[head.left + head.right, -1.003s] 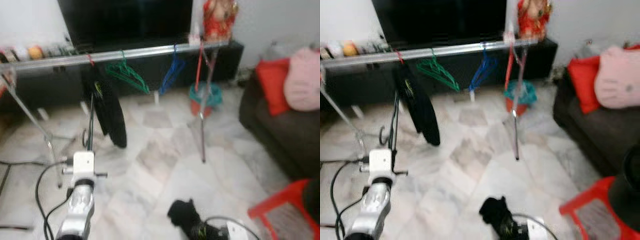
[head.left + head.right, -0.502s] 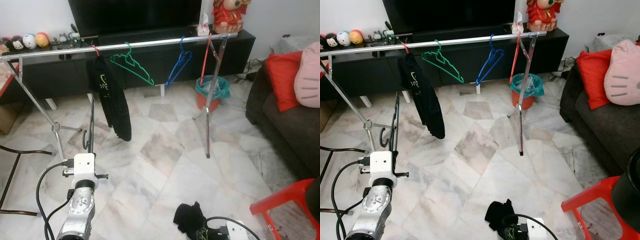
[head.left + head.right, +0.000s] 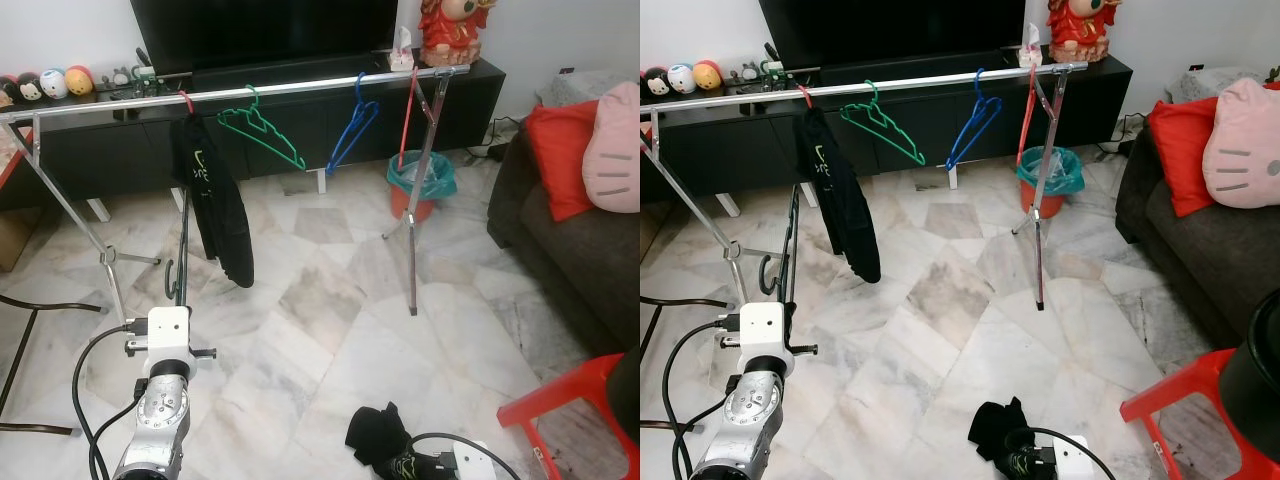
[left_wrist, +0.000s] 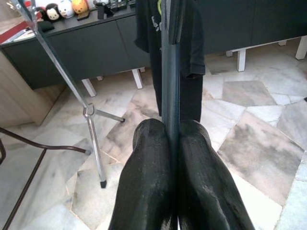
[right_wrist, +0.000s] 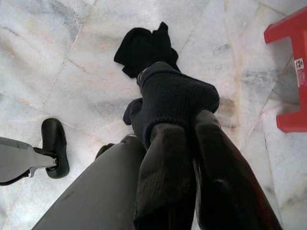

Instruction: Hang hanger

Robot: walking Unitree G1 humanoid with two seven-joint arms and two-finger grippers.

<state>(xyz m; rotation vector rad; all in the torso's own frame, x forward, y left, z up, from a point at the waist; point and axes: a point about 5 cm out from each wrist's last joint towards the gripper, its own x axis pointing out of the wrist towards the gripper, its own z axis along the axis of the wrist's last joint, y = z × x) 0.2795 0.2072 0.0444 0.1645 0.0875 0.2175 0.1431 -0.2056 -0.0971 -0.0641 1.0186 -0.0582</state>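
Observation:
My left gripper point(image 4: 169, 130) is shut on the thin dark bar of a hanger point(image 3: 182, 235), which stands upright from my left wrist toward the silver clothes rail point(image 3: 290, 87). On the rail hang a black shirt point(image 3: 218, 205), a green hanger point(image 3: 265, 130), a blue hanger point(image 3: 350, 125) and a red hanger point(image 3: 408, 105). Low at my right side, my right gripper point(image 5: 184, 120) is shut on a bundled black garment point(image 5: 172, 93), which also shows over the floor point(image 3: 375, 433).
A dark sofa point(image 3: 585, 250) with a red cushion point(image 3: 560, 150) and a pink cushion point(image 3: 612, 150) stands at the right. A red stool point(image 3: 560, 410) is near my right. A teal and red bin point(image 3: 420, 185) sits by the rail's right leg. A black TV console point(image 3: 300, 120) runs behind.
The view was blurred a second ago and has steadied, shifting slightly. Both grippers keep their hold and the rail's items hang as before.

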